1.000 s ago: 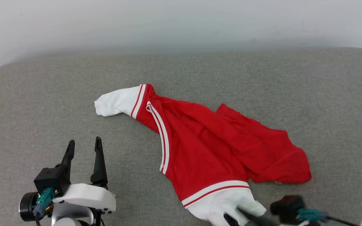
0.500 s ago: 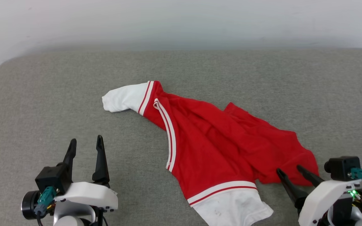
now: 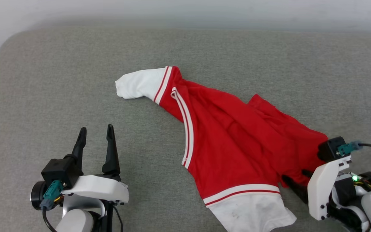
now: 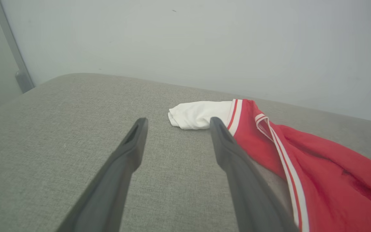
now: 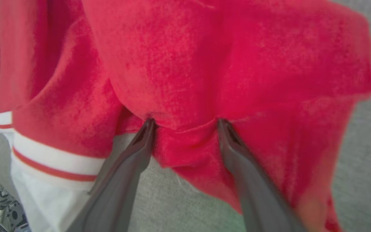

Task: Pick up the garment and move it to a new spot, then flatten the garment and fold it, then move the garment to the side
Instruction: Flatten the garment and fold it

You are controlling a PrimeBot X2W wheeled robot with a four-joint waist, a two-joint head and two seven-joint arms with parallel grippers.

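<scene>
Grey woven cushion (image 3: 76, 80) bears crumpled red, white-sleeved shirt (image 3: 230, 141); right gripper (image 5: 185, 124) gapes at its fold, left gripper (image 3: 96, 129) gapes empty.

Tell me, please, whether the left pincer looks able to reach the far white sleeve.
Probably yes: the left pincer stands open, with bare cushion between it and the white sleeve.

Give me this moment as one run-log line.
shirt: crumpled on cushion | left gripper: open, apart from shirt | right gripper: open, fingertips straddling red fabric
</scene>
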